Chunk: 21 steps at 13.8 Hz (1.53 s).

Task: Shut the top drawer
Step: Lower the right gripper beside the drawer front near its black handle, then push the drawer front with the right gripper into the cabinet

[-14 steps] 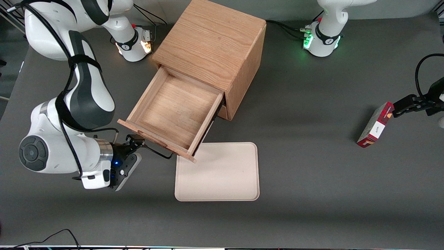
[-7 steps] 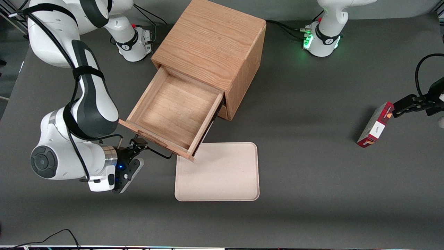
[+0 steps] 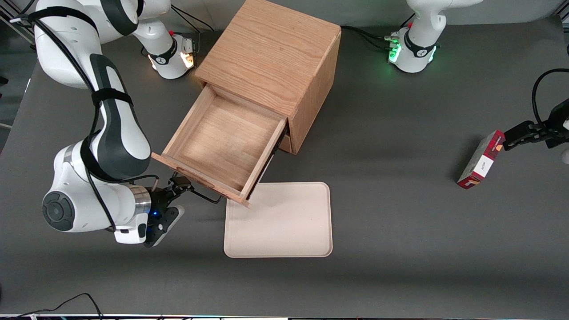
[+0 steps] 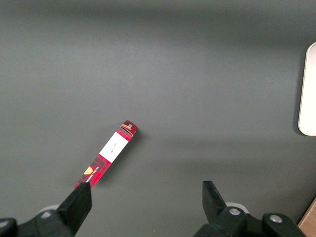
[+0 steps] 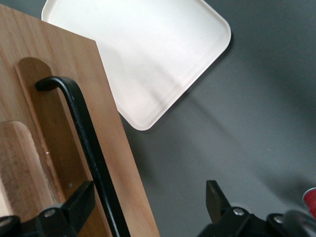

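The top drawer stands pulled far out of the wooden cabinet, its shallow box empty. A black wire handle runs along its front panel. My right gripper is at that front panel, at the handle's end toward the working arm. It is open, and in the right wrist view the handle passes between its spread fingers, close to one finger and well apart from the other. The gripper holds nothing.
A cream tray lies flat on the dark table, nearer the front camera than the drawer, with one corner under the drawer's corner. A red box lies toward the parked arm's end of the table.
The right arm's wrist has moved a little lower, with hardly any sideways movement. The drawer has not moved.
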Tool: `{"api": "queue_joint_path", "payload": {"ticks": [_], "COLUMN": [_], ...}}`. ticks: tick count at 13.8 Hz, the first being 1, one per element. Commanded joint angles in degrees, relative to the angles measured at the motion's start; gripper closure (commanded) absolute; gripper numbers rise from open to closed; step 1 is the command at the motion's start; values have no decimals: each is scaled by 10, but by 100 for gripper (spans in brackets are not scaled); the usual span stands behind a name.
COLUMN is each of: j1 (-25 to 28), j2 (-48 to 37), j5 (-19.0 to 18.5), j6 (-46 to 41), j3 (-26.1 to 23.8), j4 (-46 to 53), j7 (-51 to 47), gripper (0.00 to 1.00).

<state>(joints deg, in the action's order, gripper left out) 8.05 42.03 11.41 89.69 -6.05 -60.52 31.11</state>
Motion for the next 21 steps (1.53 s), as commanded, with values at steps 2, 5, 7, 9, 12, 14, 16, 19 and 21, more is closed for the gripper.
{"api": "queue_joint_path", "payload": {"ticks": [2, 5, 7, 9, 12, 14, 16, 19, 21], "j1": [-1, -5, -5, -4, -1, 1, 6, 5, 6], "j2": [-39, -44, -58, -73, -99, -124, -146, -156, -165], "j5": [22, 22, 25, 42, 60, 70, 79, 80, 80], "j6": [2, 1, 2, 5, 14, 39, 66, 80, 82], "j3": [1, 1, 0, 0, -5, -7, -7, -33, -36], "j4": [-58, -72, -93, -114, -156, -201, -246, -271, -280], "j7": [-17, -18, -31, -51, -78, -79, -88, -129, -145], "gripper": [0, 0, 0, 0, 0, 0, 0, 0, 0]}}
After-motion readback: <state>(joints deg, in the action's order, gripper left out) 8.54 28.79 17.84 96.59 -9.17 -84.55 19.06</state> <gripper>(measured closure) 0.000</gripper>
